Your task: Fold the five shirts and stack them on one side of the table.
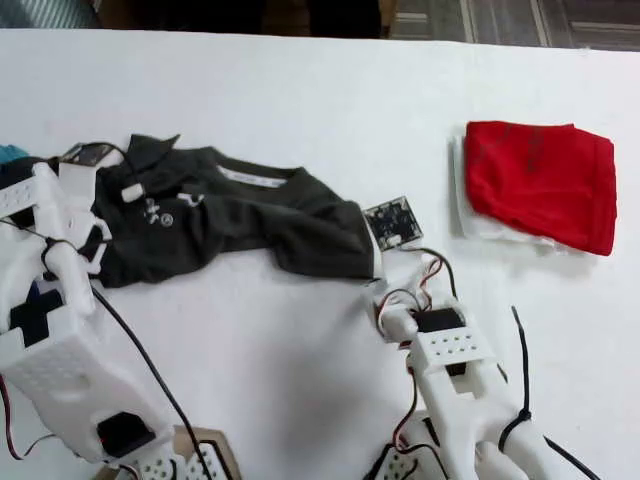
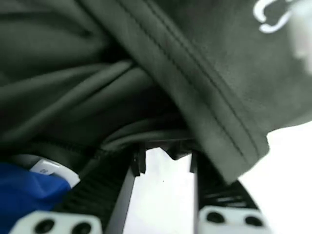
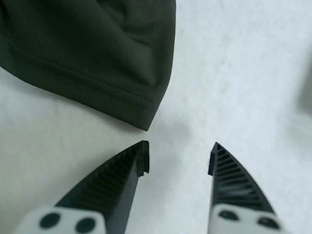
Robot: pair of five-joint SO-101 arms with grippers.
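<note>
Left claw (image 2: pixel 165 157) spread, tips right at the dark shirt (image 1: pixel 240 215); right claw (image 3: pixel 179 157) spread too, just beside its hem corner on the surface (image 1: pixel 300 90).

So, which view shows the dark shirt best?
The high view: it shows most of the dark shirt, crumpled. The left wrist view shows close folds and a seam; the right wrist view, one hemmed corner ahead of the right gripper.
</note>
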